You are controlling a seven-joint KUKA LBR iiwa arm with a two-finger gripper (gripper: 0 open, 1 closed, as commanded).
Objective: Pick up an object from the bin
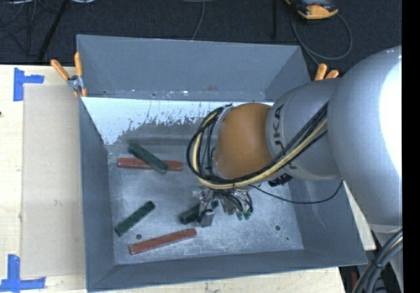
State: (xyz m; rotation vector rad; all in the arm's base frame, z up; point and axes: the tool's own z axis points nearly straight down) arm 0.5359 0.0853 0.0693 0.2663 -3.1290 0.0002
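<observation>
My gripper [207,213] is low over the bin floor, right of the middle, under the orange wrist cover. A short dark green bar [189,217] lies at its tip, partly hidden by it; whether the gripper touches it I cannot tell. A reddish-brown bar [162,241] lies just in front of it, near the bin's front wall. Another dark green bar [134,217] lies slanted to the left.
Toward the back left, a dark green bar [147,158] lies across a long reddish-brown bar [131,163]. The arm and its cables cover the bin's right side.
</observation>
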